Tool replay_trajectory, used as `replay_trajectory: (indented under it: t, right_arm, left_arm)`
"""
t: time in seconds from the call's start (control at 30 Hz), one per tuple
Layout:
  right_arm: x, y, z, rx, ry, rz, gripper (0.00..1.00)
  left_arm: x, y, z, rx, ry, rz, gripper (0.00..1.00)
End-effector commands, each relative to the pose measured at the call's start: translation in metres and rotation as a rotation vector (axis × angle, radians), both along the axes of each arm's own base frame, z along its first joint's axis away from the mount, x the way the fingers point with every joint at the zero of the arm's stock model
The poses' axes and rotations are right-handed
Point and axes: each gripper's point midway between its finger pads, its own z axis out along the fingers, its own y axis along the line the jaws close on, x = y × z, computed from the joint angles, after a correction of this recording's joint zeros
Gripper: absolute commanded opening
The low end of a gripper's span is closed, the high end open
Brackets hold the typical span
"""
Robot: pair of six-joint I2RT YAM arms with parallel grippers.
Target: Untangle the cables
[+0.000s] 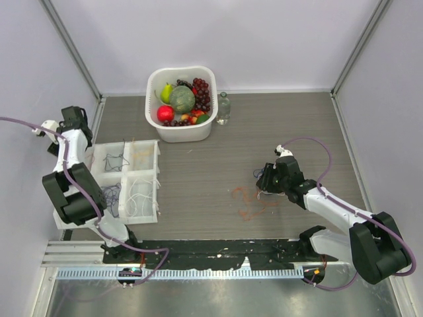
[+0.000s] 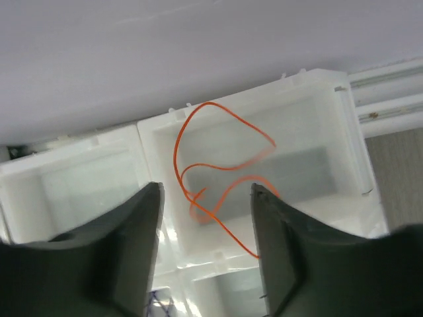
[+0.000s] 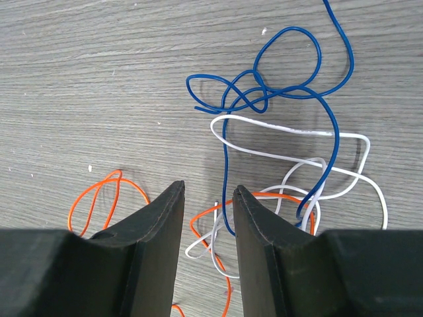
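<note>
On the table (image 1: 198, 191), just under the right gripper (image 3: 208, 191), the tangle (image 3: 336, 145) lies loose on the wood. It holds one blue wire (image 3: 264, 92) knotted on itself at the far end and white wire (image 3: 291, 132) looped beneath it, seemingly two strands. One orange strand (image 3: 284, 196) is threaded through the near side. A second orange loop (image 3: 99, 191) lies apart to the left, touching none of the others. The right gripper's jaws stand slightly parted, with a tail of the blue wire in the gap but not pinched.

Well apart to the left sits one sorting tray (image 1: 123, 172) with more than four compartments, several holding wire. There are dark bundles (image 1: 114, 160) in the two down its middle and white ones (image 1: 140, 195) in the near right. The left gripper (image 2: 206, 188) hangs over the tray with its jaws spread wide and gripping nothing. A single orange wire (image 2: 210, 104) lies curled in the compartment below it.

The job looks well past halfway, with most wires already sorted by colour. The blue, white and orange ones on the table are not yet pulled apart, and the stray loop is not yet collected.

Farther back stand one fruit basket (image 1: 153, 115) and one bottle (image 1: 223, 109).
</note>
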Motion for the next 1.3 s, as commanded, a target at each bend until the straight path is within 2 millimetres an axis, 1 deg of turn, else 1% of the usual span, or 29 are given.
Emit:
replay_trajectory:
  t: [0.0, 0.07, 0.13, 0.2, 0.23, 0.3, 0.33, 0.37, 0.4, 0.43, 0.5, 0.53, 0.57, 0.63, 0.67, 0.7, 0.73, 0.77, 0.8, 0.83, 0.9, 0.93, 0.97, 1.1, 1.13, 1.2, 1.23, 1.27]
  right_arm:
    - [0.006, 0.004, 0.009, 0.015, -0.052, 0.014, 0.41]
    - [0.006, 0.004, 0.009, 0.017, -0.051, 0.014, 0.41]
    - [0.007, 0.003, 0.008, 0.015, -0.050, 0.013, 0.41]
    - [0.006, 0.004, 0.009, 0.016, -0.051, 0.011, 0.41]
    - [0.007, 0.003, 0.009, 0.014, -0.054, 0.010, 0.41]
    - [0.007, 0.002, 0.010, 0.013, -0.057, 0.005, 0.41]
    - [0.007, 0.002, 0.009, 0.012, -0.058, 0.007, 0.41]
    - [0.007, 0.002, 0.010, 0.014, -0.060, 0.004, 0.41]
    - [0.007, 0.001, 0.010, 0.012, -0.062, -0.002, 0.41]
    - [0.007, 0.001, 0.011, 0.011, -0.065, -0.003, 0.41]
    - [0.007, 0.001, 0.012, 0.014, -0.068, -0.006, 0.41]
    - [0.007, 0.000, 0.011, 0.011, -0.070, -0.006, 0.41]
    - [0.006, 0.001, 0.012, 0.013, -0.074, -0.003, 0.41]
    - [0.007, 0.001, 0.014, 0.016, -0.081, -0.004, 0.41]
    - [0.007, 0.001, 0.015, 0.020, -0.084, -0.002, 0.41]
    - [0.006, 0.001, 0.014, 0.019, -0.082, 0.000, 0.41]
    - [0.006, 0.002, 0.014, 0.019, -0.082, 0.000, 0.41]
    - [0.006, 0.002, 0.013, 0.017, -0.079, 0.002, 0.41]
    - [0.006, 0.002, 0.014, 0.018, -0.080, 0.003, 0.41]
    - [0.006, 0.002, 0.014, 0.018, -0.080, 0.003, 0.41]
    - [0.006, 0.002, 0.014, 0.017, -0.081, 0.004, 0.41]
    - [0.005, 0.002, 0.014, 0.018, -0.082, 0.005, 0.41]
    - [0.005, 0.002, 0.014, 0.016, -0.084, 0.007, 0.41]
    - [0.006, 0.003, 0.015, 0.024, -0.088, 0.009, 0.41]
    - [0.006, 0.004, 0.015, 0.023, -0.088, 0.011, 0.41]
    - [0.005, 0.005, 0.015, 0.025, -0.086, 0.020, 0.41]
    - [0.005, 0.006, 0.014, 0.027, -0.083, 0.022, 0.41]
    - [0.004, 0.007, 0.014, 0.027, -0.082, 0.027, 0.42]
  left_arm:
    - [0.010, 0.000, 0.026, -0.013, -0.155, 0.024, 0.76]
    - [0.012, -0.012, 0.031, -0.052, -0.214, -0.010, 0.83]
    - [0.022, -0.035, 0.037, -0.108, -0.277, -0.080, 0.84]
    - [0.031, -0.072, 0.042, -0.146, -0.306, -0.188, 0.84]
    - [0.037, -0.096, 0.047, -0.167, -0.335, -0.269, 0.84]
    - [0.051, -0.166, 0.053, -0.240, -0.393, -0.506, 0.81]
    - [0.054, -0.215, 0.052, -0.293, -0.414, -0.669, 0.79]
    - [0.054, -0.265, 0.056, -0.338, -0.449, -0.842, 0.79]
    - [0.044, -0.325, 0.055, -0.435, -0.481, -1.053, 0.79]
    - [0.030, -0.370, 0.054, -0.484, -0.491, -1.205, 0.79]
    - [-0.013, -0.449, 0.042, -0.630, -0.466, -1.473, 0.80]
    - [-0.033, -0.479, 0.033, -0.651, -0.424, -1.566, 0.80]
    - [-0.055, -0.508, 0.018, -0.662, -0.350, -1.661, 0.80]
    - [-0.088, -0.544, -0.008, -0.623, -0.211, -1.792, 0.80]
    - [-0.098, -0.556, -0.022, -0.608, -0.145, -1.826, 0.80]
    - [-0.101, -0.563, -0.033, -0.569, -0.100, -1.830, 0.79]
    - [-0.105, -0.572, -0.045, -0.565, -0.040, -1.840, 0.76]
    - [-0.107, -0.580, -0.051, -0.560, -0.001, -1.848, 0.71]
    - [-0.104, -0.586, -0.058, -0.544, 0.028, -1.844, 0.66]
    - [-0.099, -0.594, -0.059, -0.526, 0.029, -1.841, 0.64]
    - [-0.088, -0.597, -0.068, -0.472, 0.061, -1.810, 0.64]
    - [-0.083, -0.596, -0.077, -0.440, 0.094, -1.784, 0.63]
    - [-0.081, -0.596, -0.081, -0.432, 0.123, -1.775, 0.63]
    - [-0.089, -0.616, -0.097, -0.504, 0.179, -1.823, 0.60]
    - [-0.086, -0.617, -0.099, -0.495, 0.179, -1.821, 0.57]
    - [-0.082, -0.615, -0.100, -0.460, 0.189, -1.812, 0.40]
    - [-0.079, -0.614, -0.096, -0.444, 0.182, -1.820, 0.28]
    - [-0.078, -0.615, -0.090, -0.433, 0.170, -1.840, 0.18]
